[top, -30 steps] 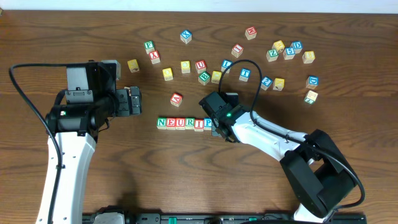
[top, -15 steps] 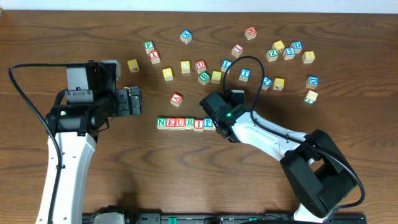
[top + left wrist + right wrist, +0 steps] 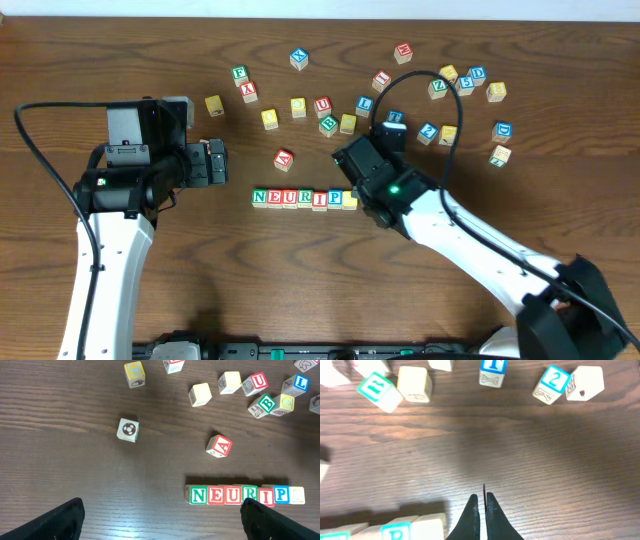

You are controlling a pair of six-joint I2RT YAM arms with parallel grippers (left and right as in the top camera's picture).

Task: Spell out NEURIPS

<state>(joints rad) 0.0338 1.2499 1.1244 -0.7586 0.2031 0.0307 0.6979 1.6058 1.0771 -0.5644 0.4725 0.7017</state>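
Alignment seemed the matter in hand. The row of small wooden letter cubes (image 3: 300,198) read N, E, U, R, I, P across the dark wooden table (image 3: 200,280). A pale yellow wooden cube (image 3: 297,495) sat touching the blue P cube (image 3: 281,495) at the row's right end, its top face too faint to read as an S. The right gripper (image 3: 481,496) was pinched shut on nothing, just beside that end. Any tidying nudge would best run gently along the row's line, so the P did not skew; lifting straight clear looked safer. The left gripper (image 3: 215,163) hung wide open to the left of the row, apart from it. No tray, box or bin showed; loose spare cubes (image 3: 403,52) lay scattered bare on the table beyond.
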